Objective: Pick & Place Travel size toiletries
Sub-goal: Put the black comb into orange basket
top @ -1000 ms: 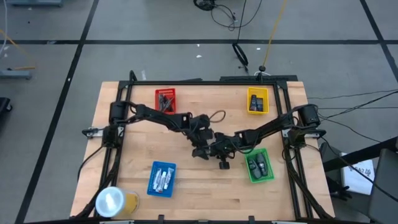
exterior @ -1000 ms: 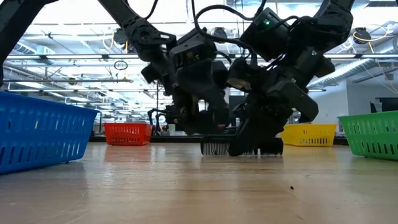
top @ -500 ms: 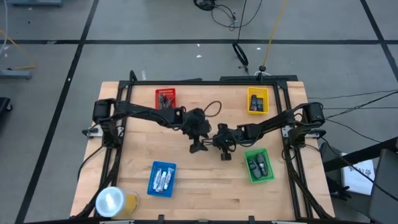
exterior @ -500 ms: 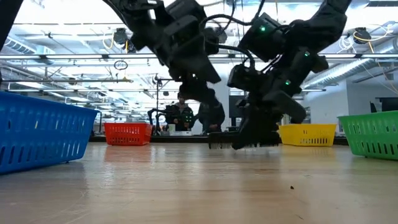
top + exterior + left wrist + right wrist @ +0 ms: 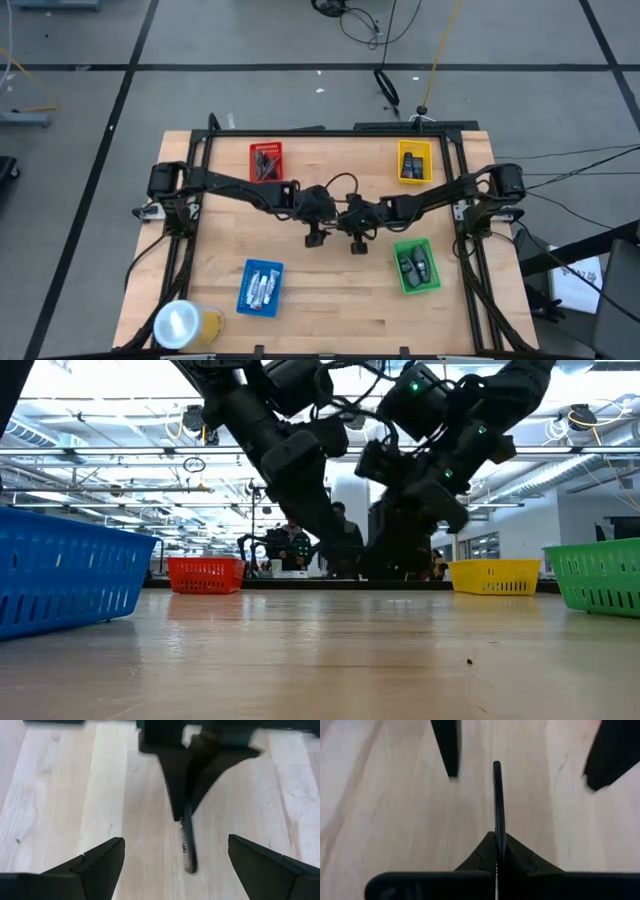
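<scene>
My right gripper (image 5: 358,243) is shut on a slim dark comb (image 5: 497,800) over the middle of the table. The left wrist view shows the comb (image 5: 187,847) with its fine teeth, sticking out below the right fingers. My left gripper (image 5: 317,238) stands wide open just to the left of it. Its two fingers (image 5: 100,865) are on either side of the comb, apart from it. Small white tubes lie in the blue tray (image 5: 260,288), dark oval pieces in the green tray (image 5: 416,265), and dark sticks in the red tray (image 5: 266,160). My right gripper pinches one end of the comb (image 5: 497,836) between its two shut fingers. The fingers slant down from the table's right side and lie along the comb. The comb reaches out past the fingertips, edge-on in the right wrist view, and is lifted clear of the table.
A yellow tray (image 5: 415,162) stands at the far right and a large yellowish roll with a white top (image 5: 185,325) at the near left corner. Bare wood lies between the trays around both grippers. People show in the room beyond the table in the low view.
The comb stood with its teeth on the table. My right gripper has lifted it clear and drawn a little toward the far edge. My left gripper, open throughout, has risen along with the comb and rolled its wrist.
</scene>
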